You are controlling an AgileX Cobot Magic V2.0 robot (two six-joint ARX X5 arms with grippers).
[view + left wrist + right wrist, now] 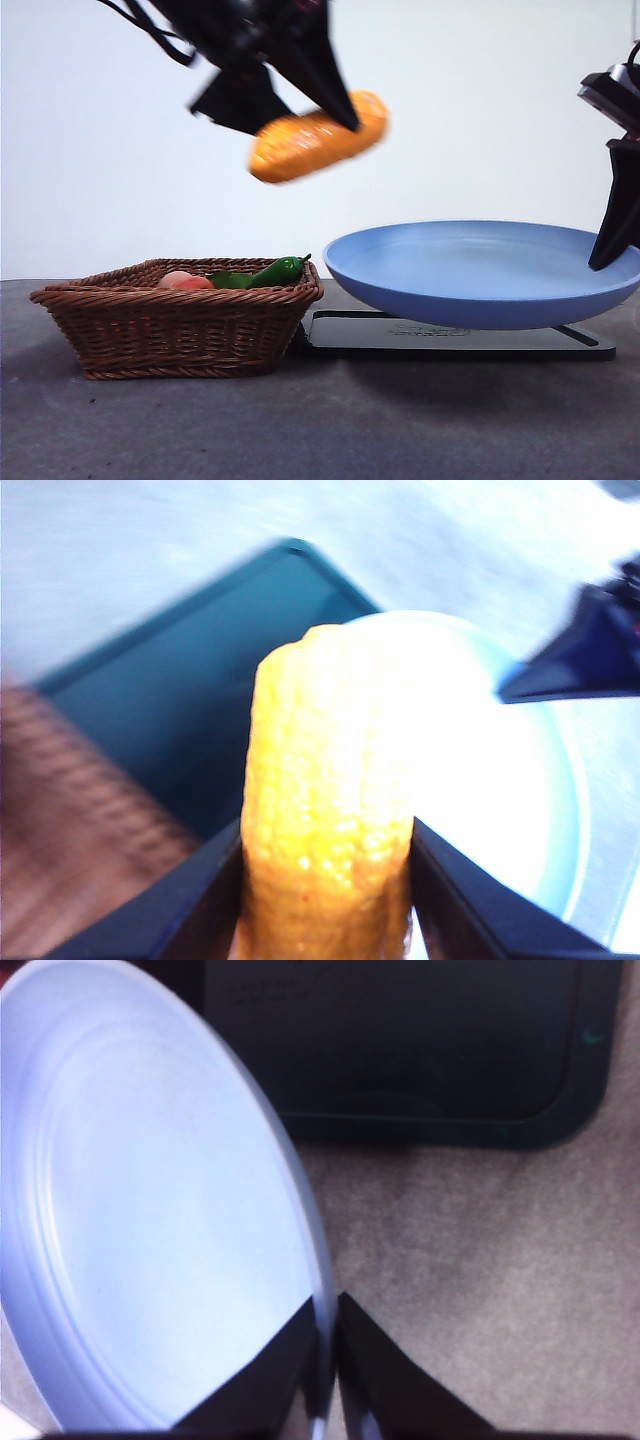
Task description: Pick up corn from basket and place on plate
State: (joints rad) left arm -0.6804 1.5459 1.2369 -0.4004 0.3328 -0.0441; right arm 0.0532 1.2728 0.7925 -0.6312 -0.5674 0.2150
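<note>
Motion smears the corn (318,135) and the left gripper (300,105) clamping it — its arm cut off at the top edge — while the basket (70,830) blurs brown in the left wrist view, and the plate (500,780) glares white.

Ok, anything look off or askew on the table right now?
Yes: the plate isn't flat. The right tool pinches its rim and holds it tilted above the black tray. The left tool carries the corn in the air; the basket looks normal.
</note>
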